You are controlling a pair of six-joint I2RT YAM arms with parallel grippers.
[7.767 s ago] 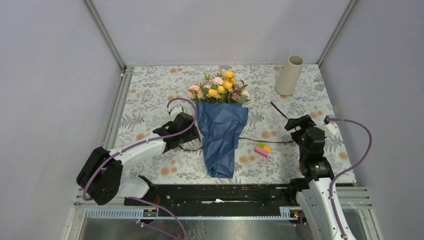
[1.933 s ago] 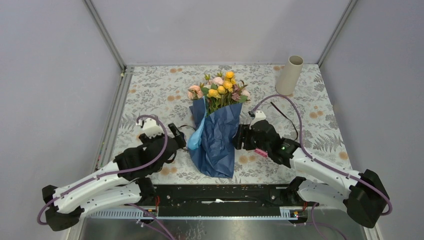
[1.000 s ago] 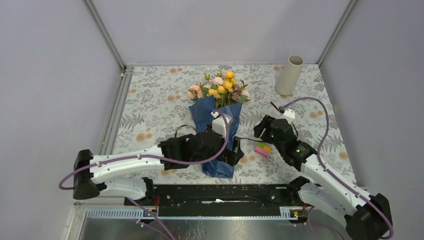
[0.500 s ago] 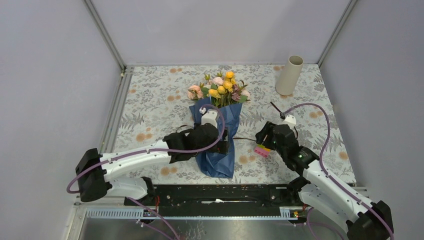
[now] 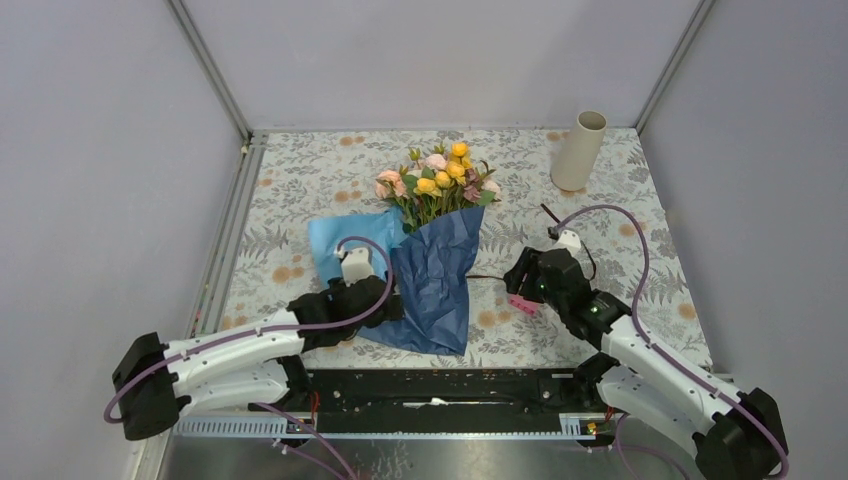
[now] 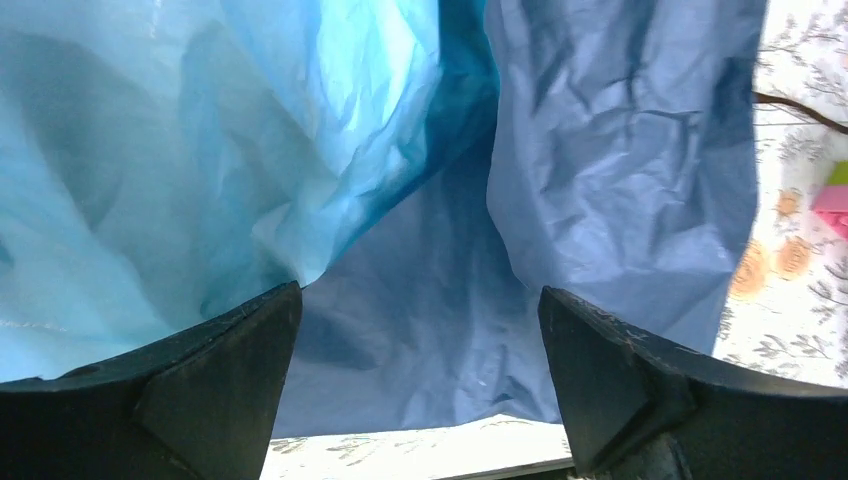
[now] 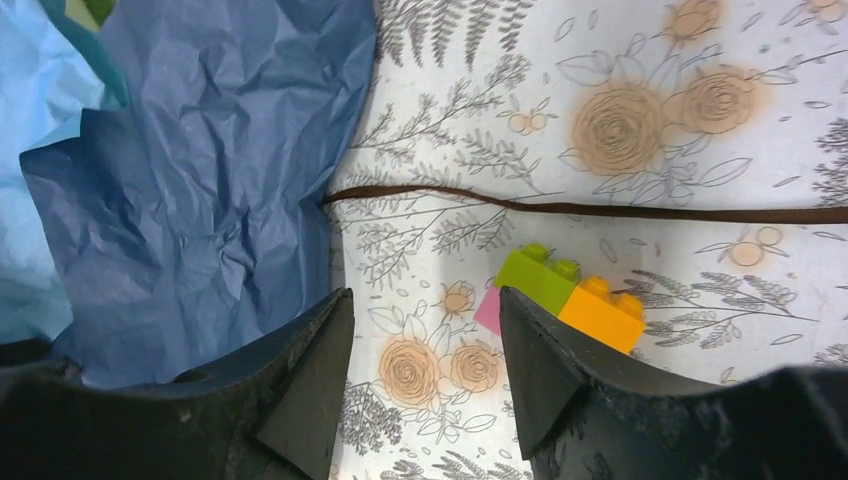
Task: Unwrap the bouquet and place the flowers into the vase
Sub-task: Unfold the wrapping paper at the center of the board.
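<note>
Fingertips of the left gripper (image 6: pixel 418 305) stand spread wide over the crinkled blue wrapping paper (image 5: pixel 440 275), pinching nothing. The right gripper (image 7: pixel 425 300) is likewise parted and empty, hovering above the floral-print tablecloth (image 5: pixel 300 180) just beside the paper's right edge. A thin dark brown ribbon (image 7: pixel 600 211) lies loose across the cloth there, and a small green, orange and pink toy brick stack (image 7: pixel 565 290) sits just past its fingers. Within the last second the left arm has drawn back from over the wrap to its near left corner. The left flap (image 5: pixel 345 245) now lies folded out on the cloth, pale blue inner face up. The bouquet of yellow, pink and cream roses (image 5: pixel 440 182) lies mid-table, heads toward the far side, its stems covered by the darker right flap. The tall beige cylindrical vase (image 5: pixel 580 150) stands well apart at the far right. The wrap looks about half opened, so turning back the right flap probably comes before any stem can be lifted.
</note>
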